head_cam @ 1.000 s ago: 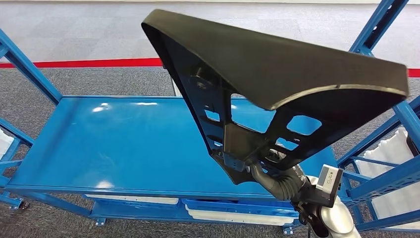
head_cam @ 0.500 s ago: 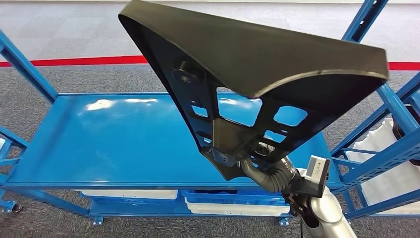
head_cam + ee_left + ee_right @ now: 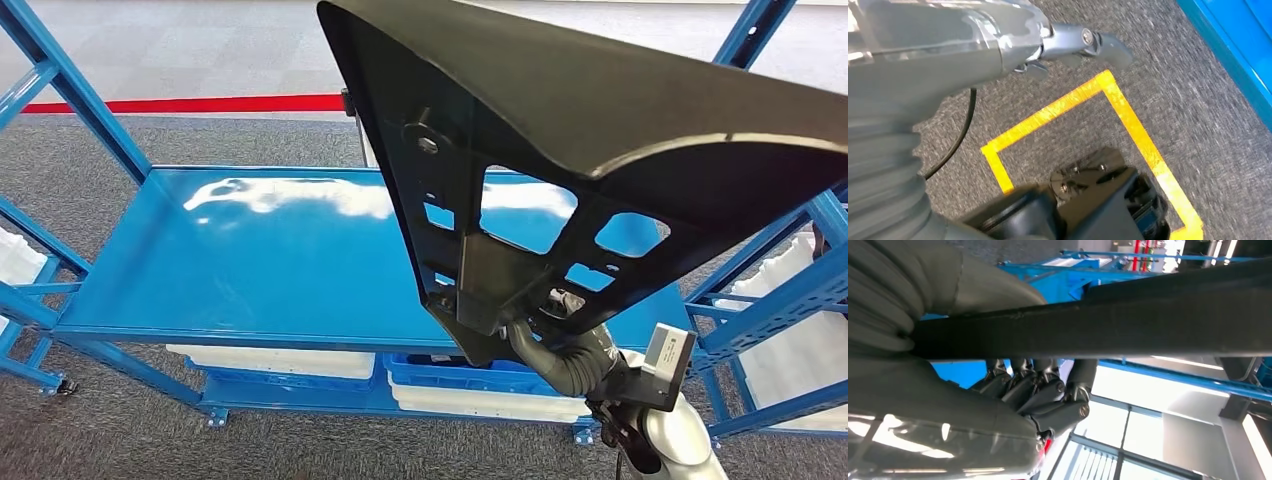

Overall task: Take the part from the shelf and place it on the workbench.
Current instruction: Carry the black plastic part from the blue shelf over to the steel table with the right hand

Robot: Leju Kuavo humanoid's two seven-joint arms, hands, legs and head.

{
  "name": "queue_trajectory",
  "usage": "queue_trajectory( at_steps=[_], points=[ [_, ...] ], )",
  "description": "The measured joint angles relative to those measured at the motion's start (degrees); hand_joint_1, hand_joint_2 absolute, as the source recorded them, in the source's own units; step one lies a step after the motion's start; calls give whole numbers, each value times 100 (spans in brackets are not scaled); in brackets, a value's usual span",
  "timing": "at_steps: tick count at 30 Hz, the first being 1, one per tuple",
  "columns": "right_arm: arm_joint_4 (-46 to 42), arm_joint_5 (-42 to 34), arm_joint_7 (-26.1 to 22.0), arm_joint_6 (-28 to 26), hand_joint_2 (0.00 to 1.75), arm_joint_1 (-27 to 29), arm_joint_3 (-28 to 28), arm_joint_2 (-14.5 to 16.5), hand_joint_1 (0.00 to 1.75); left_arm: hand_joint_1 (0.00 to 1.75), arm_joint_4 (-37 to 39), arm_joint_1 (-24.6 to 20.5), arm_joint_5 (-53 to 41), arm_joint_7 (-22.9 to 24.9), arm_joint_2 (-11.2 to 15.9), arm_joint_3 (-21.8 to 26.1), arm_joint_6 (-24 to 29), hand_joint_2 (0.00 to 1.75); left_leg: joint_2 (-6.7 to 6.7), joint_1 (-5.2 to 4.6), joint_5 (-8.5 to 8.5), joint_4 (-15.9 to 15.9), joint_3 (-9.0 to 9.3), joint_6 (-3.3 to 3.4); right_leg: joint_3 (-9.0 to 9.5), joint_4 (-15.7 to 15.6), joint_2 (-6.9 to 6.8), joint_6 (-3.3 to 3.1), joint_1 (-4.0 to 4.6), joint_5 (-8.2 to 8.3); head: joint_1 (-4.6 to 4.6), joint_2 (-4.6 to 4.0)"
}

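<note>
Above the blue desk (image 3: 270, 260), right hand (image 3: 545, 325) grips the black part's (image 3: 600, 130) lower edge; view shifted farther from the desk since earlier, so carrying the part away looks next. Left hand (image 3: 1068, 45) hangs, fingers apart.

Part (image 3: 600, 110): black, matt, looks like moulded plastic; outer face finely grained, edge rim lighter and slightly worn-looking.

Surface (image 3: 270, 260): blue painted metal, high gloss, smooth, mirror-like light patches on it.

Shelf frame (image 3: 70, 90): blue painted metal bars, semi-gloss.

Floor (image 3: 200, 140): grey carpet, rough, short speckled pile; a red barrier belt strung above it, flat finish. Yellow tape (image 3: 1128, 115) on the carpet, smooth.

Right hand (image 3: 1038, 395): dark metal-looking fingers with visible screws; ribbed grey rubbery cover.

Left hand (image 3: 1083, 45): grey, smooth, satin sheen.
</note>
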Motion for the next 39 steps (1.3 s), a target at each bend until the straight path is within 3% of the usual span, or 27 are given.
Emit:
queue_trajectory(
  at_steps=[2, 3, 5, 6, 7, 8, 9, 11, 13, 15, 17, 19, 21, 22, 23, 24, 26, 28, 29, 31, 32, 34, 36, 37, 39],
  points=[
    [0, -2, -8, -20, 175, 21, -26, 10, 175, 0, 0, 12, -6, 0, 8, 4, 5, 175, -7, 17, -94, 75, -53, -54, -86, -15, -14, -87, -30, 78, -16, 0],
    [0, -2, -15, -24, 175, 28, -35, 17, 175, 0, 0, 16, -12, 0, 14, 7, 8, 175, -10, 24, -275, 245, -112, -72, -141, -26, -22, -132, -49, 128, -42, 0],
    [0, 6, -32, -30, 175, 50, -47, 32, 175, 0, 0, 19, -25, -1, 24, 8, 13, 175, -12, 31, -797, 895, -285, -88, -253, -25, -32, -177, -51, 220, -118, 0],
    [0, 16, -40, -34, 175, 68, -53, 34, 175, 0, 0, 19, -31, -4, 27, 9, 15, 175, -12, 32, -980, 1241, -350, -94, -310, -21, -36, -181, -47, 264, -148, 0],
    [0, 31, -49, -42, 175, 91, -60, 37, 175, 0, 0, 18, -31, -9, 31, 10, 21, 175, -12, 37, -1043, 1471, -356, -99, -368, -16, -40, -177, -46, 307, -173, 0],
    [0, 49, -60, -50, 175, 115, -67, 40, 175, 0, 0, 17, -29, -14, 38, 12, 28, 175, -11, 45, -980, 1501, -272, -104, -422, -10, -42, -169, -49, 347, -194, 0],
    [0, 67, -72, -59, 175, 138, -76, 43, 175, 0, -1, 15, -26, -18, 50, 16, 37, 175, -11, 57, -836, 1317, -87, -108, -472, -4, -43, -154, -55, 386, -215, 0],
    [-3, 93, -98, -74, 175, 173, -100, 52, 175, 0, -4, -1, -22, -24, 74, 31, 52, 175, -13, 81, -589, 537, 459, -119, -551, 15, -42, -108, -60, 450, -271, 0],
    [-16, 103, -119, -89, 175, 196, -132, 60, 175, 0, -8, -26, -21, -30, 86, 49, 67, 175, -29, 72, -573, -51, 798, -123, -600, 33, -40, -36, -46, 520, -306, 0],
    [-30, 103, -147, -113, 175, 221, -167, 67, 175, 0, -9, -30, 8, -43, 97, 81, 109, 175, -43, 45, -591, -152, 793, -81, -630, 30, -40, 39, -32, 610, -279, 0],
    [-35, 92, -185, -135, 175, 272, -199, 72, 175, 0, -12, -20, 83, -80, 110, 139, 179, 175, -21, 45, -515, -147, 703, 36, -679, 94, -33, 88, -35, 526, -228, 0],
    [-43, 68, -212, -145, 175, 334, -227, 72, 175, 0, -20, -20, 149, -128, 123, 207, 236, 175, 8, 41, -409, -152, 578, 161, -817, 490, -26, 101, -30, 84, -165, 0],
    [-49, 46, -222, -148, 175, 379, -250, 70, 175, 0, -26, -20, 167, -153, 138, 262, 267, 175, 20, 16, -298, -144, 422, 216, -991, 1193, -26, 98, -16, -405, -93, 0],
    [-50, 29, -226, -151, 175, 396, -260, 68, 175, 0, -26, -19, 164, -155, 145, 278, 274, 175, 27, 3, -241, -138, 341, 223, -1019, 1463, -26, 94, -13, -488, -69, 0],
    [-50, 7, -226, -155, 175, 409, -269, 66, 175, 0, -26, -19, 157, -155, 153, 287, 278, 175, 31, -9, -186, -130, 260, 224, -973, 1577, -26, 87, -9, -445, -51, 0],
    [-50, -24, -226, -160, 175, 418, -278, 62, 175, 0, -26, -18, 143, -153, 158, 292, 277, 175, 34, -19, -136, -118, 183, 221, -836, 1489, -26, 75, -6, -300, -38, 0],
    [-50, -88, -233, -179, 175, 428, -309, 57, 175, 0, -25, -18, 82, -140, 163, 294, 258, 175, 34, -37, -49, -83, 53, 200, -318, 805, -25, 28, 15, -35, -18, 0],
    [-50, -126, -267, -198, 175, 446, -344, 53, 175, 0, -24, -16, 5, -112, 162, 293, 231, 175, 33, -51, 39, -58, -27, 150, 141, 91, -22, -24, 58, -30, -9, 0],
    [-50, -138, -295, -204, 175, 463, -354, 52, 175, 0, -24, -14, -25, -97, 162, 292, 222, 175, 33, -54, 86, -55, -53, 121, 228, -83, -20, -40, 80, -77, -6, 0],
    [-50, -146, -357, -208, 175, 530, -364, 50, 175, 0, -23, -3, -66, -81, 162, 290, 204, 175, 26, -46, 156, -53, -95, 61, 168, -142, -25, -91, 68, -45, -8, 0],
    [-50, -142, -385, -209, 175, 565, -368, 49, 175, 0, -23, 4, -75, -82, 162, 289, 191, 175, 20, -45, 92, -10, -130, 38, 103, -149, -32, -135, 46, 3, -14, 0],
    [-55, -125, -428, -209, 175, 626, -373, 46, 175, 0, -22, 14, -83, -90, 163, 288, 167, 175, 6, -33, -351, 353, -241, 3, -56, -165, -49, -222, 1, 132, -56, 0],
    [-64, -108, -448, -209, 175, 669, -380, 46, 175, 0, -24, 2, -85, -91, 160, 285, 158, 175, 6, -22, -901, 1055, -361, -18, -211, -161, -49, -249, 9, 258, -107, 0],
    [-67, -102, -451, -209, 175, 687, -387, 46, 175, 0, -24, -6, -84, -90, 158, 284, 157, 175, 7, -12, -1007, 1369, -375, -28, -290, -157, -50, -245, 10, 322, -122, 0],
    [-67, -93, -454, -204, 175, 707, -404, 46, 175, 0, -25, -17, -83, -88, 155, 282, 157, 175, 7, 18, -829, 1556, -217, -48, -438, -146, -53, -231, 6, 440, -152, 0]
  ],
)
